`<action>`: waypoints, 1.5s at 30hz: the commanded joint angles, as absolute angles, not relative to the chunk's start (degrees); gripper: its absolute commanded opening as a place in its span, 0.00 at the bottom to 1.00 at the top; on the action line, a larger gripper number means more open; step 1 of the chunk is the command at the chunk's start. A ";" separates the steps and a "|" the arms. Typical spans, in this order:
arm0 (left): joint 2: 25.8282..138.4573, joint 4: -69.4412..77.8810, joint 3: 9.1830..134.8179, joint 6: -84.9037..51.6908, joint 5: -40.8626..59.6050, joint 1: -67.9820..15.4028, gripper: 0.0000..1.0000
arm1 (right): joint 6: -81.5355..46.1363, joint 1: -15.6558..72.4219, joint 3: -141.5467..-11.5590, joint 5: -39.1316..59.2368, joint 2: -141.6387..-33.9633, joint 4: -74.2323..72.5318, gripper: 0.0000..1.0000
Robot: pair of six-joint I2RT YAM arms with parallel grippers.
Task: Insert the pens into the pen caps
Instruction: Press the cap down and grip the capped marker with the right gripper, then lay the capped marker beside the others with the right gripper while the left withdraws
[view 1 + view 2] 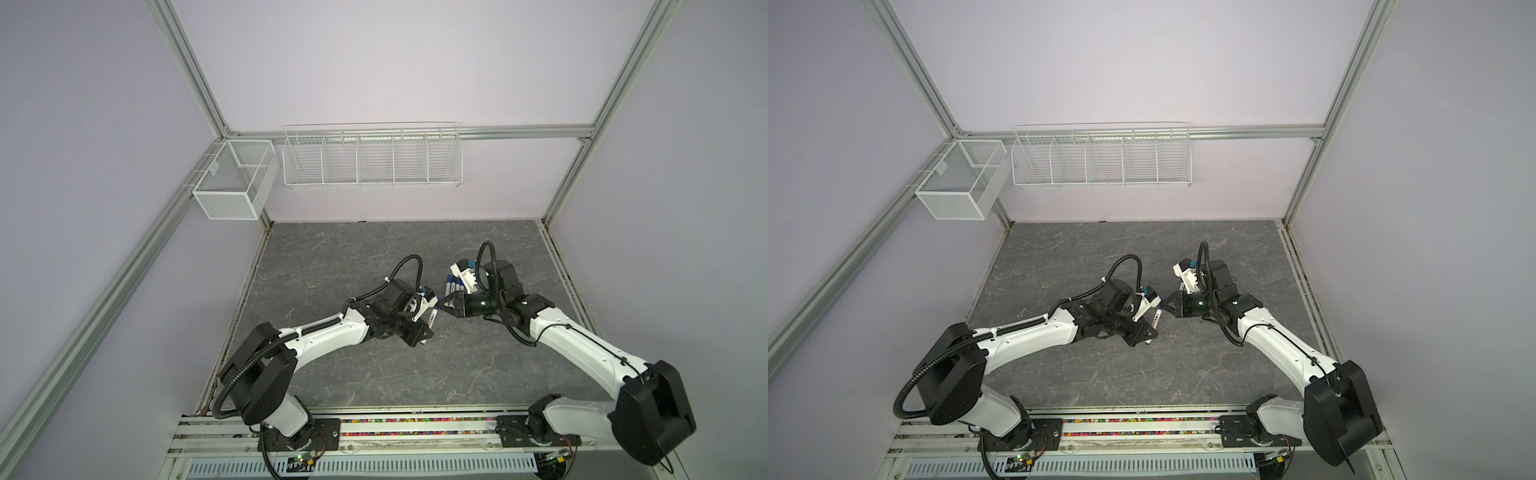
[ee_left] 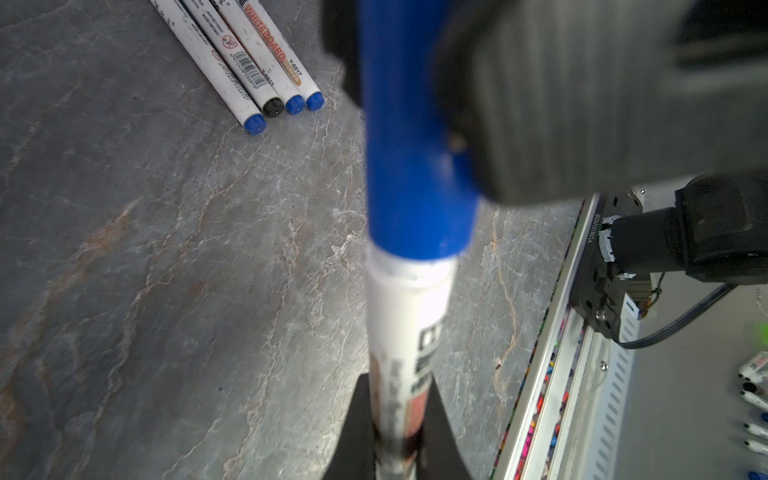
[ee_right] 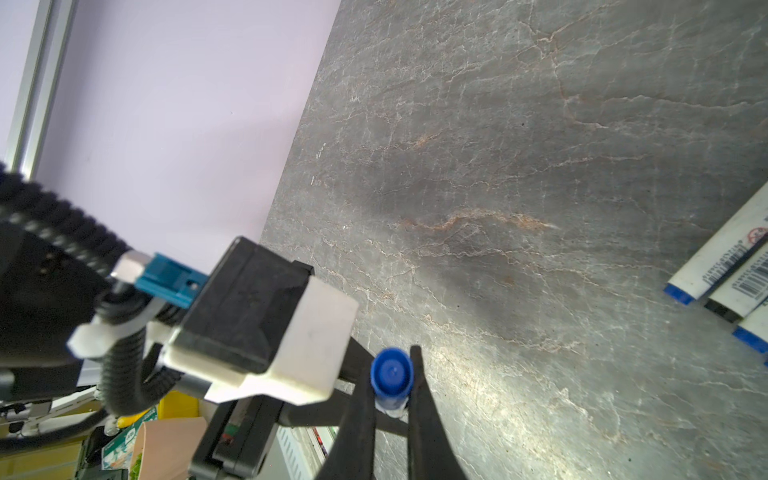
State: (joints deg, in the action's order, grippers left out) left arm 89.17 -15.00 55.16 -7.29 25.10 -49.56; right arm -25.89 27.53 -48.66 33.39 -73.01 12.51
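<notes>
Left gripper (image 2: pixel 395 419) is clenched on the lower barrel of a slim white marker pen with a printed label (image 2: pixel 409 324). Its 2 black fingers pinch from either side, so the tip end stays free. Right gripper (image 3: pixel 392 376) is clamped across a short blue cylindrical plastic cap (image 2: pixel 415 158), gripping its sides and leaving its mouth unobstructed toward the pen. Cap and pen lie on 1 line, raised above the grey veined stone-look tabletop (image 2: pixel 145 249). Each arm braces 1 half, so the push can run straight along the shaft. The cap already covers the tip, and a narrow white shoulder shows below its rim. I judge it seated or nearly so, perhaps wanting a last firm press. 4 more white label-printed pens (image 2: pixel 253 62) lie touching in a neat row on the table, well apart from the join, probably parked there to stay clear of the working arms. Whether those 4 wear caps, the wrist views do not settle.
</notes>
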 commanded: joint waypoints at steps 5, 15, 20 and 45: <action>87.05 -4.60 59.07 -8.31 22.28 -46.49 0.00 | -20.01 31.78 -46.85 41.62 -72.67 26.81 0.09; 82.77 -0.90 57.84 -5.95 19.93 -47.05 0.00 | -19.77 34.02 -45.71 44.39 -75.31 25.98 0.08; 82.62 10.34 56.05 -12.46 23.27 -45.85 0.00 | -21.23 35.55 -43.09 43.64 -77.98 23.58 0.07; 89.87 11.69 51.82 -14.06 29.25 -46.36 0.00 | -30.69 31.98 -46.93 23.51 -70.31 9.85 0.32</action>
State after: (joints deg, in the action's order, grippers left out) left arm 89.32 6.59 51.20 -13.43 28.21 -46.33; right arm -29.19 31.35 -46.19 24.97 -70.94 9.72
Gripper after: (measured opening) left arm 0.097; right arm 0.315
